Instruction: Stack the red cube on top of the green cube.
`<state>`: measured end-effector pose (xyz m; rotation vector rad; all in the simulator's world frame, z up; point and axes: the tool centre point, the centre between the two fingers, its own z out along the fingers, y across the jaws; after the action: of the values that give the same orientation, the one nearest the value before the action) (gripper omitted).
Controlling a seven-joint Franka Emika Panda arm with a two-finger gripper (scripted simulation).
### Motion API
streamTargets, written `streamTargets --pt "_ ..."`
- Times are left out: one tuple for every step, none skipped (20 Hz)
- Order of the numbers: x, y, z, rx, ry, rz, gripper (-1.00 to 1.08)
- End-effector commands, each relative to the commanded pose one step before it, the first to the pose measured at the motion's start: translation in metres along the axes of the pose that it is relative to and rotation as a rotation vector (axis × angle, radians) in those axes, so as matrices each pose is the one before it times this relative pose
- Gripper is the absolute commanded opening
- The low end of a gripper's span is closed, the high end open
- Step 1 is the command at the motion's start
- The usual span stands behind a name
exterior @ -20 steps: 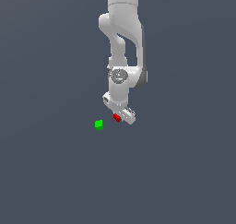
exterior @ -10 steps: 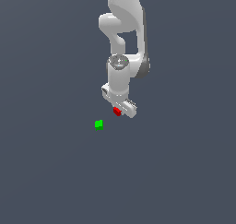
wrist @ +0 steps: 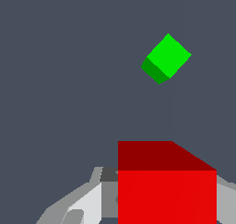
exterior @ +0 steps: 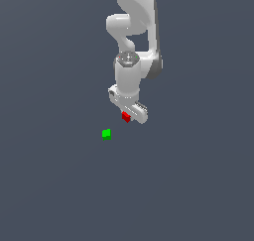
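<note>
My white gripper (exterior: 127, 117) is shut on the red cube (exterior: 126, 117) and holds it up off the grey floor. In the wrist view the red cube (wrist: 166, 186) fills the space between my fingers (wrist: 87, 202). The green cube (exterior: 106, 134) rests alone on the floor, toward the exterior view's left of the gripper and lower in that picture. From the wrist, the green cube (wrist: 166, 58) shows small and turned at an angle, apart from the red one.
A plain dark grey floor (exterior: 59, 185) runs all around. The white arm (exterior: 134, 31) rises above the gripper. Nothing else shows.
The gripper has risen with the red cube held in it. The green cube has stayed where it was.
</note>
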<state>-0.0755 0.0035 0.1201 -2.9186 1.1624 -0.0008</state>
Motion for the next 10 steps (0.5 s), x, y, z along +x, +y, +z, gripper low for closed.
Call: streamTargets --pt "0.00018 -0.00018 0.00013 -0.00048 -0.0003 -0.00006 -1.0" --pt "-0.00012 0.00009 0.00004 0.0 0.0 0.0 -1.0" --pt "0.00028 0.00013 0.00016 0.0 0.0 0.0 -1.0" --pt "0.00085 0.00039 0.00049 0.0 0.0 0.0 -1.0" --pt "0.00142 0.00065 0.00081 0.0 0.0 0.0 -1.0" --pt "0.002 0.00091 0.00114 0.0 0.0 0.0 -1.0" --pt "0.00257 0.00117 0.00147 0.0 0.0 0.0 -1.0" --pt "0.00316 0.00142 0.0018 0.0 0.0 0.0 -1.0" --pt "0.00373 0.00167 0.00213 0.0 0.0 0.0 -1.0" --pt "0.00413 0.00177 0.00229 0.00009 0.0003 -0.00037 -1.0"
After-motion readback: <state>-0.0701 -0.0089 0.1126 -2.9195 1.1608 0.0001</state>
